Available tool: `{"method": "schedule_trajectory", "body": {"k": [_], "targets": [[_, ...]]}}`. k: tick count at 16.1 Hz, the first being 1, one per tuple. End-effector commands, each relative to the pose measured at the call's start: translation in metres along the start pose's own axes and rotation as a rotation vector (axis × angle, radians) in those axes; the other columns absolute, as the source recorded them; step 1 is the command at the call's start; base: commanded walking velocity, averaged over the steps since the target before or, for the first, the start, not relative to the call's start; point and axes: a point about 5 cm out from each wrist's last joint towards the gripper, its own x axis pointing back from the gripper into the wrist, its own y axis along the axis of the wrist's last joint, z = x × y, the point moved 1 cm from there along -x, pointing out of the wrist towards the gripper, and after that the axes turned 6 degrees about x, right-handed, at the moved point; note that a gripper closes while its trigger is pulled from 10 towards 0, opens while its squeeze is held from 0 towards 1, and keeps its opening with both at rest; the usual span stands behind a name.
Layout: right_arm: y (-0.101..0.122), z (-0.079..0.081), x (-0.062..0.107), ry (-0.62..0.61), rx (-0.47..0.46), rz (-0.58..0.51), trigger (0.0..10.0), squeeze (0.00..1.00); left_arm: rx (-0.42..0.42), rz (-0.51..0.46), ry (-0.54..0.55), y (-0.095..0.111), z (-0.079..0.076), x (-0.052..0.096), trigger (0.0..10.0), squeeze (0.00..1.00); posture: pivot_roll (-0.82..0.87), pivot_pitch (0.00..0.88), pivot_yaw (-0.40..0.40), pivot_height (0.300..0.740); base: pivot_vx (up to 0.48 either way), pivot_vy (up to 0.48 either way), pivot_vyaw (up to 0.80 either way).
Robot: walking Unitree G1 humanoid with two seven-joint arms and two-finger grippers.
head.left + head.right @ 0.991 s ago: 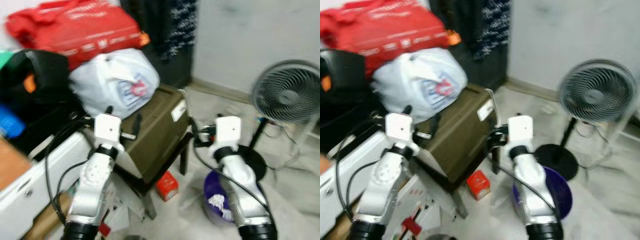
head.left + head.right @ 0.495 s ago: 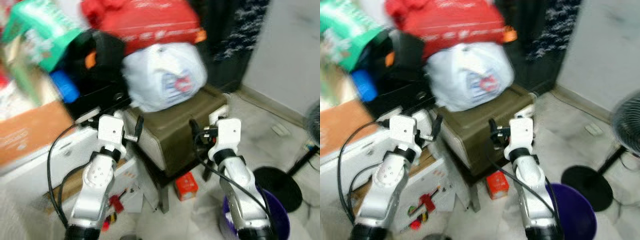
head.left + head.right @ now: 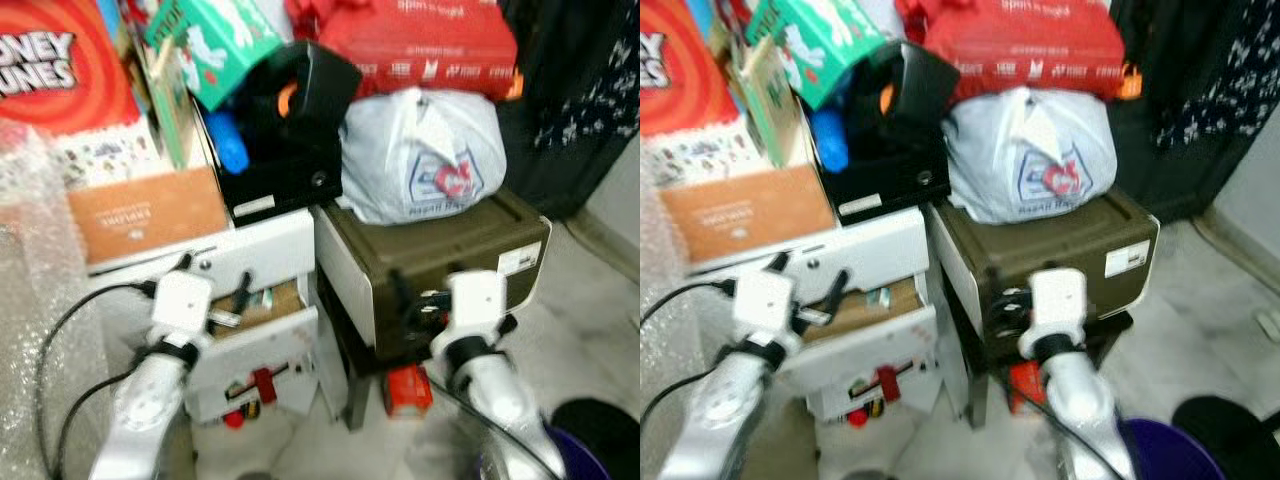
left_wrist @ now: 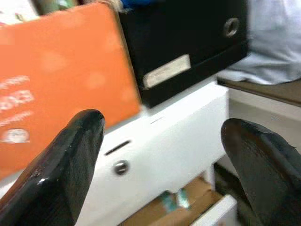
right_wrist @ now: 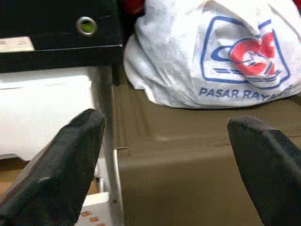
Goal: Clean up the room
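Nearest the robot, both arms are raised side by side, each with fingers spread wide and nothing between them. Ahead of the left gripper (image 4: 160, 165) sits a white drawer unit (image 3: 262, 262) whose lower drawer (image 3: 262, 335) hangs partly pulled out, its front running crosswise to that gripper's reach; the left arm looks the closer one for it. Straight beyond the right gripper (image 5: 164, 160) stands an olive box (image 3: 440, 262) with a white plastic bag (image 3: 425, 155) resting on its lid. Lower down, a small red carton (image 3: 408, 390) lies on the floor beneath the box. Farther back, a black case (image 3: 285, 135) and a red bag (image 3: 420, 45) top the pile.
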Motion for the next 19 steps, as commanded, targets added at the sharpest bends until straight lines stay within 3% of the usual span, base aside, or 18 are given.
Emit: {"method": "schedule_trajectory", "body": {"k": [1,14,19], "targets": [[0.001,-0.002,0.001,-0.005,0.010,0.007,10.0,0.00,0.007,-0.022,-0.024,0.008,-0.007,-0.004,10.0,0.00,-0.04,0.000,0.034,0.740,0.000,0.000,0.00],[0.004,0.003,-0.006,0.024,0.000,0.017,10.0,0.00,0.031,-0.013,-0.033,0.013,-0.017,-0.009,10.0,0.00,-0.04,0.000,0.018,0.740,0.000,0.000,-0.06],[0.004,0.004,-0.007,0.023,-0.005,0.018,10.0,0.00,0.031,-0.007,-0.039,0.013,-0.017,-0.009,10.0,0.00,-0.04,0.000,0.024,0.740,0.000,-0.324,0.00]]}}
